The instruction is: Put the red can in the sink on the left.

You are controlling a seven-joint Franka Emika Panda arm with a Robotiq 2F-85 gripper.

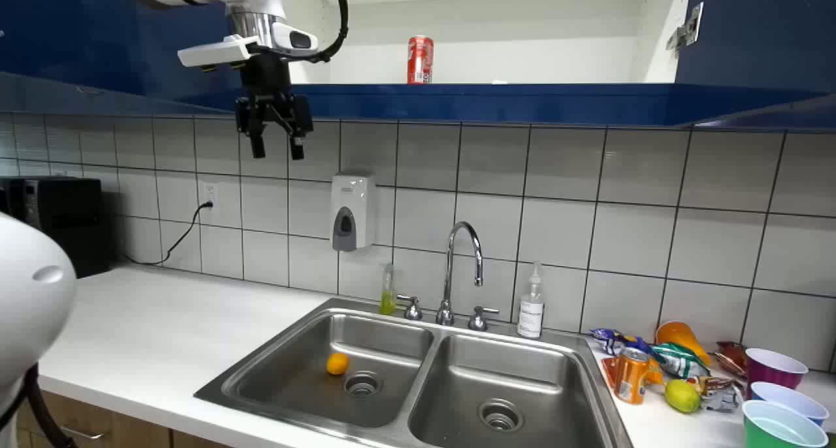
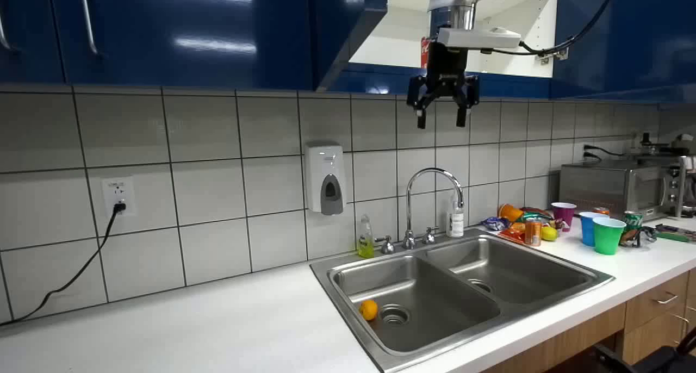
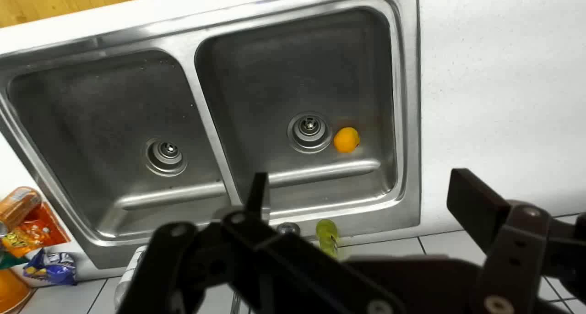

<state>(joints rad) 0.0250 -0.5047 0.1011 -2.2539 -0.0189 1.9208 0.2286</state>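
Ann: Your red can (image 1: 420, 59) stands upright in the cupboard (image 1: 522, 56), above the blue ledge (image 1: 496, 103). Your gripper (image 1: 278, 149) hangs outside, pointing down, its jaws spread with nothing between them.

Ben: So rise first, I'd say, then tilt it level and go in from the front, jaws either side of the can. Squeeze lightly; it could dent.

Ann: Lift it over the ledge before you back out, then lower it into the left basin (image 1: 300, 396), beside the orange (image 1: 337, 364), and let go low.

Ben: Your count: one red can, one orange, one left basin, one right basin (image 1: 454, 392), two drains (image 3: 310, 132), one tap (image 1: 448, 272), one soap bottle (image 1: 387, 298), one pump bottle (image 1: 531, 314), one wall dispenser (image 1: 353, 213).

Ann: Right of those, you have one purple cup (image 2: 563, 215), one blue cup (image 2: 587, 231), one green cup (image 2: 608, 237), one toppled orange cup (image 2: 510, 212), one orange can (image 2: 533, 234), one green can (image 2: 632, 221). That orange scrap (image 2: 601, 210) behind the cups may be another can; too hidden to tell.
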